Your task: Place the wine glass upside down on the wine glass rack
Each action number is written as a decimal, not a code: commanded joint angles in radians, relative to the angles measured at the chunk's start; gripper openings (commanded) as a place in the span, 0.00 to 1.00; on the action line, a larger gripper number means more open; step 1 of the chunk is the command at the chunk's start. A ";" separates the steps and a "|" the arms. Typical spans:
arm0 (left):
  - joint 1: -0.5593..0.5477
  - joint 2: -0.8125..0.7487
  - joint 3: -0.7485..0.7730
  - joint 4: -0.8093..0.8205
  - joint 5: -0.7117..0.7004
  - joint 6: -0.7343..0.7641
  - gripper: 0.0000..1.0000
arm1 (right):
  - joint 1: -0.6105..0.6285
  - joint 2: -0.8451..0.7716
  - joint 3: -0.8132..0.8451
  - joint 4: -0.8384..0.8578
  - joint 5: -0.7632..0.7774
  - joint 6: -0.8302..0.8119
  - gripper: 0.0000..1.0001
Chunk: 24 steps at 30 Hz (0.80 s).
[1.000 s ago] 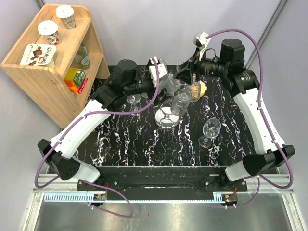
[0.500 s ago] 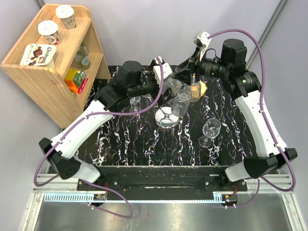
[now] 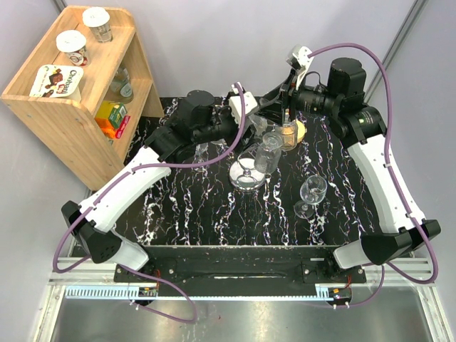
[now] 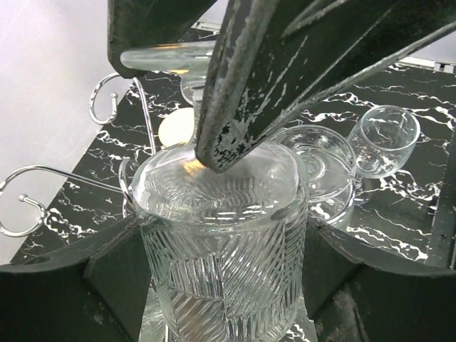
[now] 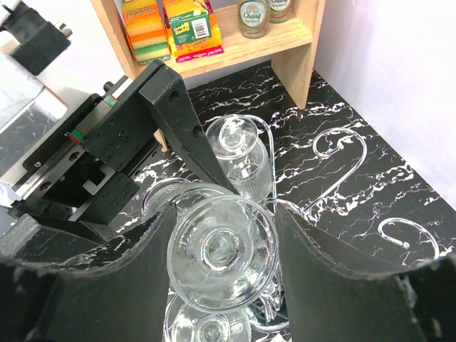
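Note:
The wine glass (image 4: 221,235) hangs upside down, its ribbed bowl low and its round foot (image 5: 222,249) on top. My right gripper (image 5: 222,242) is shut on the foot from the side, a finger against each side of its rim. My left gripper (image 4: 221,278) comes in from the side, and its fingers (image 4: 107,274) press both flanks of the bowl. The wine glass rack (image 3: 246,176) shows its mirror disc base just in front. Its curled wire arms (image 5: 342,146) spread close around the glass. In the top view the two grippers meet over the rack, left (image 3: 262,135) and right (image 3: 286,128).
A second ribbed glass (image 5: 239,142) hangs inverted on the rack right beside the held one. A wine glass (image 3: 311,191) stands upright on the black marble table (image 3: 185,214), right of the rack. A wooden shelf (image 3: 71,100) with cups and bottles stands at the far left.
My left arm has barely moved, but its jaws have narrowed onto the bowl. The right gripper and the glass have barely shifted.

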 commanded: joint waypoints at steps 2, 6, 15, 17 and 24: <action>0.000 -0.012 0.036 0.021 -0.018 0.019 0.53 | 0.017 -0.063 0.009 0.062 -0.030 0.025 0.00; 0.000 -0.020 0.044 0.014 -0.012 0.026 0.13 | 0.018 -0.063 0.009 0.045 -0.043 0.015 0.00; -0.001 -0.056 0.019 0.054 0.022 0.008 0.00 | 0.023 -0.070 0.045 0.007 -0.057 -0.003 0.60; 0.000 -0.067 0.015 0.060 0.031 0.008 0.00 | 0.023 -0.073 0.060 -0.006 -0.050 -0.008 0.75; 0.006 -0.099 0.021 0.083 0.053 -0.015 0.00 | 0.023 -0.073 0.130 -0.042 -0.020 -0.022 0.99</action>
